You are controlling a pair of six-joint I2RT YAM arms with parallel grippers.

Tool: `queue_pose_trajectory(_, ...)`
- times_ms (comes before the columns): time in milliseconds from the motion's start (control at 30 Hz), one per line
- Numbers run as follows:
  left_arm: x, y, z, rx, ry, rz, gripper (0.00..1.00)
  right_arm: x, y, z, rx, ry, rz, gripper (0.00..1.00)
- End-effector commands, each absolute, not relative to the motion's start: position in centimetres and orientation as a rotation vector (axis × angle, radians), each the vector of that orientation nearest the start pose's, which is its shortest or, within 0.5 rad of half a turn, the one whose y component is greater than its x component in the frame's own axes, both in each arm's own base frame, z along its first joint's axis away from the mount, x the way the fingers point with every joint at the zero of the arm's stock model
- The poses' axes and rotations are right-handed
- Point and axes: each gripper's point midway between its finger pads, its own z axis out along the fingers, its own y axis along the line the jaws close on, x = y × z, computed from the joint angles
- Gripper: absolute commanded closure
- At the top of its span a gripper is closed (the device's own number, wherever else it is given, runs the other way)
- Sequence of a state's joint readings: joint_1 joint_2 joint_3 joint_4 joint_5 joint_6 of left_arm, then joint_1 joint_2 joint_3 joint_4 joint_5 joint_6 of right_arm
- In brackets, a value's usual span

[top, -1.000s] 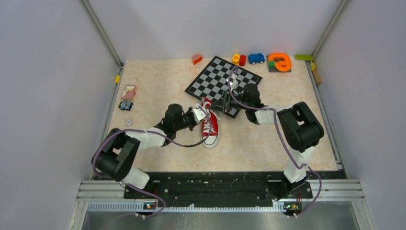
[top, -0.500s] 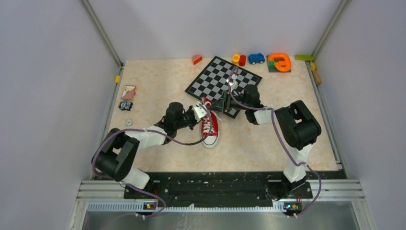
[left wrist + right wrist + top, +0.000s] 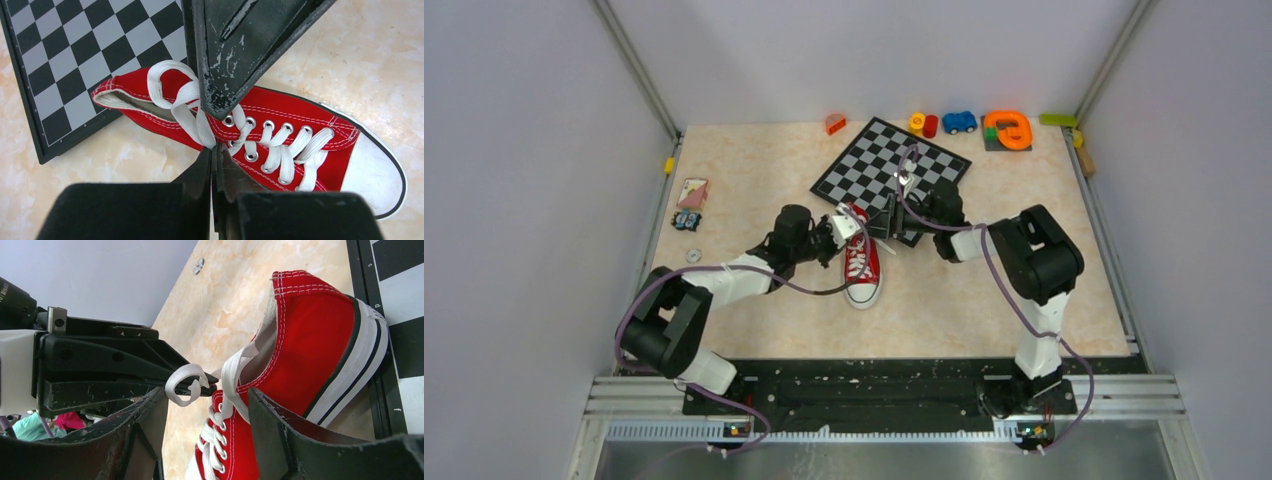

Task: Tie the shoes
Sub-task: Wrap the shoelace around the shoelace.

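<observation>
The red sneaker [image 3: 862, 268] lies mid-table, toe toward me, its heel against the chessboard. In the left wrist view the shoe [image 3: 295, 125] fills the middle. My left gripper [image 3: 845, 229] is shut on a white lace [image 3: 200, 120] beside the top eyelets, its jaws meeting at the lace [image 3: 214, 148]. In the right wrist view the pinched lace curls into a small loop [image 3: 186, 385] at the left gripper's tip [image 3: 212, 389]. My right gripper [image 3: 880, 222] is open at the shoe's heel end, straddling the lace and the tongue [image 3: 202, 412]. The shoe's heel [image 3: 320, 335] lies just beyond it.
A black-and-white chessboard [image 3: 889, 165] lies behind the shoe, under the right wrist. Small toys line the back edge: an orange block [image 3: 835, 123], a blue car [image 3: 959, 121], an orange ring piece [image 3: 1008, 129]. A card [image 3: 692, 192] and a washer [image 3: 693, 256] lie at left.
My left gripper has stayed in place with the lace in it. My right gripper has moved down a little.
</observation>
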State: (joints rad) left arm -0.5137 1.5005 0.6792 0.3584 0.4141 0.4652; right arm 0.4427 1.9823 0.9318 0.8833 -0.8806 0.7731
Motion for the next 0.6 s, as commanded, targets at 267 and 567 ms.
queue_pose_trajectory(267, 34.5, -25.0, 10.6, 1.244, 1.737, -0.401, 1.0, 35.8, 34.0, 12.9, -0.448, 1.869, 1.592, 0.37)
queue_pose_trajectory(567, 34.5, -25.0, 10.1, 1.274, 1.757, -0.388, 1.0, 35.9, 34.5, 12.8, -0.457, 1.872, 1.595, 0.46)
